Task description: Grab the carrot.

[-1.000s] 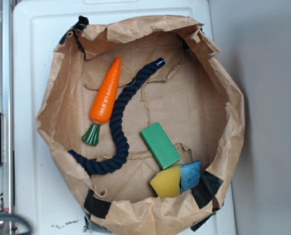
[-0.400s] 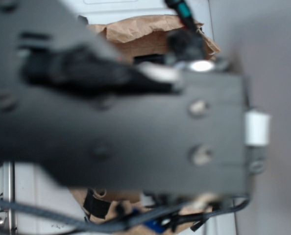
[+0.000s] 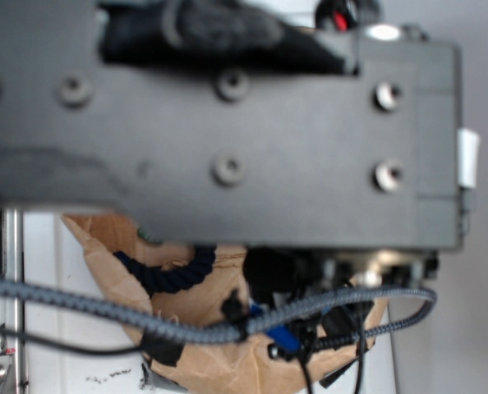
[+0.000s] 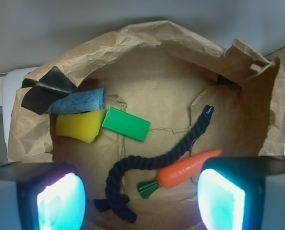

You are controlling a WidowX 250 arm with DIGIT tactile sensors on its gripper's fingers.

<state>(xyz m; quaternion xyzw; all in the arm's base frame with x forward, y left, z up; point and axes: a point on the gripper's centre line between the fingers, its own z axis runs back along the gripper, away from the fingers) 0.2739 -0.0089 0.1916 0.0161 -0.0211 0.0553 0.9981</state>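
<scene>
In the wrist view the orange carrot [image 4: 186, 169] with its dark green stub [image 4: 147, 188] lies on the brown paper floor, low and right of centre, its tip beside my right finger. My gripper [image 4: 141, 203] hangs open well above it, and nothing sits between the two glowing pads [image 4: 61, 201]. A dark blue rope [image 4: 147, 167] curls along the carrot's upper side. In the exterior view my arm [image 3: 227, 123] fills most of the picture and hides the carrot.
A paper bag rim [image 4: 147, 33] walls in the work area. Inside lie a green block [image 4: 126, 124], a yellow sponge wedge [image 4: 80, 125] and a blue cloth piece [image 4: 79, 102]. Black tape [image 4: 44, 91] patches the rim. Cables [image 3: 186, 328] hang under the arm.
The arm has swung in over the bag and now blocks most of the exterior view, which showed the whole bag a second ago. The objects lie where they were.
</scene>
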